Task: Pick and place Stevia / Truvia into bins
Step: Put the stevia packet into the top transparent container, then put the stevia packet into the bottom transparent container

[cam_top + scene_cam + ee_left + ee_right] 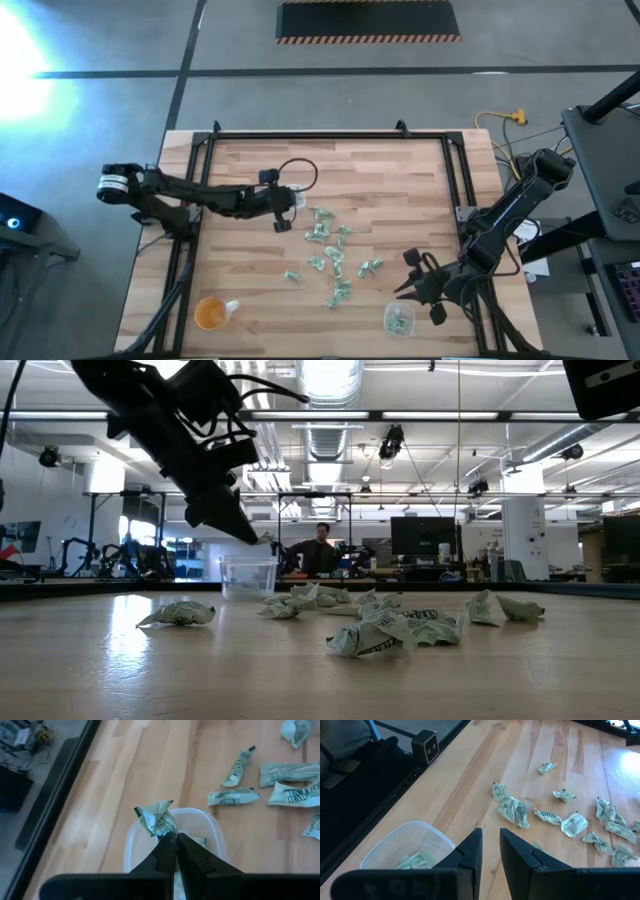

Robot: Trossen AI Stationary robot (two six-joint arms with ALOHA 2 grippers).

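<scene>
Left jaws: the left gripper (171, 838) is being held closed on a crumpled Stevia packet (156, 819), pinched at one end, directly above the far bin (210, 827)
Packet axis: the pinched packet is being carried with its long axis running out from the fingertips and away from the arm, its free end reaching toward the bin's rim; a plain release is judged enough to drop it inside, where one packet is already lying
Right jaws: the right gripper (489, 845) is being kept slightly parted and empty, just beside the near bin (395, 840), which is holding a few packets
Loose packets: the remaining packets (330, 252) are being left scattered mid-table, between the two arms
Nearer arm: the closest loose packets (512, 809) are lying ahead of the right jaws, so that arm is judged better placed for the next pick
Table: the wooden table (240, 260) is also carrying an orange-tinted cup (210, 313)
</scene>
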